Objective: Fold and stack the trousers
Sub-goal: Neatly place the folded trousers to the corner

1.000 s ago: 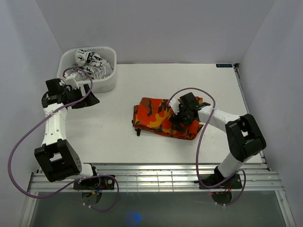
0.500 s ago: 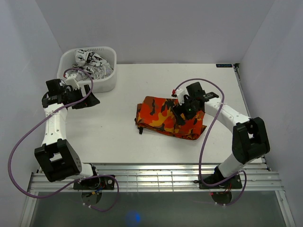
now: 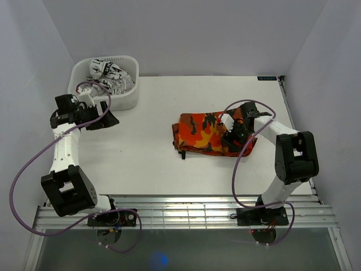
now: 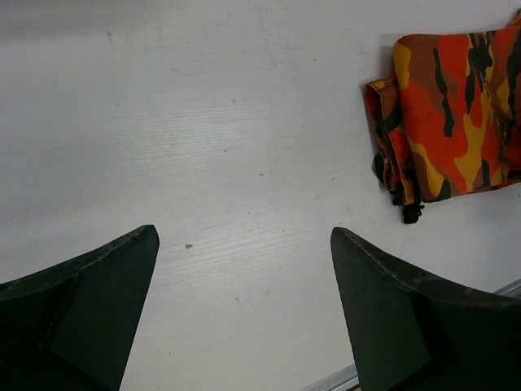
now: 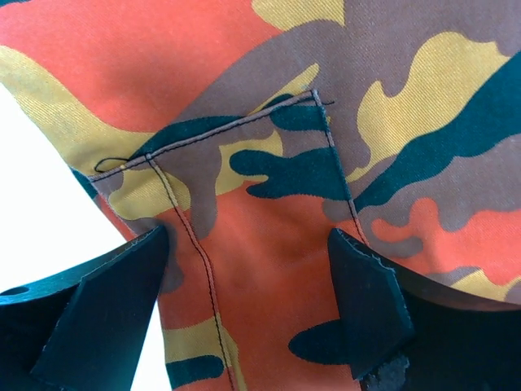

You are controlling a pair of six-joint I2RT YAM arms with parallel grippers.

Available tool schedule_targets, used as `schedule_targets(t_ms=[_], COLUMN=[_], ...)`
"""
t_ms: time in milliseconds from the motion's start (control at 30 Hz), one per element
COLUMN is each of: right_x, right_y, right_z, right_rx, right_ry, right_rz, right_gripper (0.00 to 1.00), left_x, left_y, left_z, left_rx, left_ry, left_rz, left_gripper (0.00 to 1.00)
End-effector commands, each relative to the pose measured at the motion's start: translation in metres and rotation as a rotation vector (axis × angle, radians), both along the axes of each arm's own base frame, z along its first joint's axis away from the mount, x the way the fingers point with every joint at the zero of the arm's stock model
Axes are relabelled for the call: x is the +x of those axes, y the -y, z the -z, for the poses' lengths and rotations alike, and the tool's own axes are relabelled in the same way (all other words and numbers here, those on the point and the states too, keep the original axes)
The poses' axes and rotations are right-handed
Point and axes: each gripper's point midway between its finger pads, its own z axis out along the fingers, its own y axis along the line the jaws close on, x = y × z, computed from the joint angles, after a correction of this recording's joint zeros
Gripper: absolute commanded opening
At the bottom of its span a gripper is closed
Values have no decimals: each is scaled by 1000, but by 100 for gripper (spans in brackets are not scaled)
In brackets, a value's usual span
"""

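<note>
Trousers [image 3: 200, 131] folded, beneath spread right claw [image 3: 232, 135]

The top camera looks down from above and behind the arms onto the whole table [image 3: 141, 152]. The left wrist camera faces the table from some height, with the trousers [image 4: 452, 106] well ahead-right of the left gripper [image 4: 244, 236]. The right wrist camera sits close over the same trousers, which fill its view.
</note>
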Motion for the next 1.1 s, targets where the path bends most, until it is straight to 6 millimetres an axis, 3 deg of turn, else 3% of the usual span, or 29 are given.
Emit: schedule_targets(t_ms=[0,33,67,100,167,267,333,400,467,500,533,600,633,667,733,800,933,1033,1067], right_x=[52,60,82,88,88,87,80,69,66,57,47,32,35,35,28,22,21,35,41], right_y=[13,12,12,11,4,-13,-23,-40,-38,-53,-56,-70,-75,-66,-73,-67,-49,-34,-20], right_z=[-11,-18,-43,-52,-72,-118,-134,-134,-120,-113,-97,-80,-74,-64,-44,-18,14,33,36], right_rx=[-98,-95,-98,-87,-13,160,230,294,246,254,199,157,146,81,29,-69,-197,-236,-242], right_ry=[191,206,255,247,201,199,176,99,69,0,-75,-148,-118,-65,-68,-79,-77,-123,-155], right_rz=[-144,-120,-78,-36,125,351,453,577,736,787,821,835,827,847,812,817,865,929,961], right_gripper=[84,85,86,87,88,91,91,91,88,87,88,87,87,87,87,86,86,85,84], left_x=[4,4,4,4,2,-2,-4,-6,-6,-6,-6,-6,-6,-6,-6,-6,-6,-7,-6], left_y=[1,0,0,-1,-2,1,2,2,2,2,2,2,2,3,2,2,1,2,1], left_z=[-5,-5,-8,-10,-13,-11,-10,-8,-7,-7,-8,-7,-6,-6,-6,-6,-5,0,0], left_rx=[-6,3,10,18,34,33,27,19,16,18,17,15,10,8,6,8,10,6,9], left_ry=[26,29,36,45,60,60,57,47,44,44,43,42,38,36,34,33,34,23,23], left_rz=[15,17,18,19,22,29,29,22,19,17,14,9,5,5,0,-1,-4,-4,-6], left_gripper=[98,98,98,98,98,98,98,98,98,98,98,98,98,98,98,98,98,98,98])
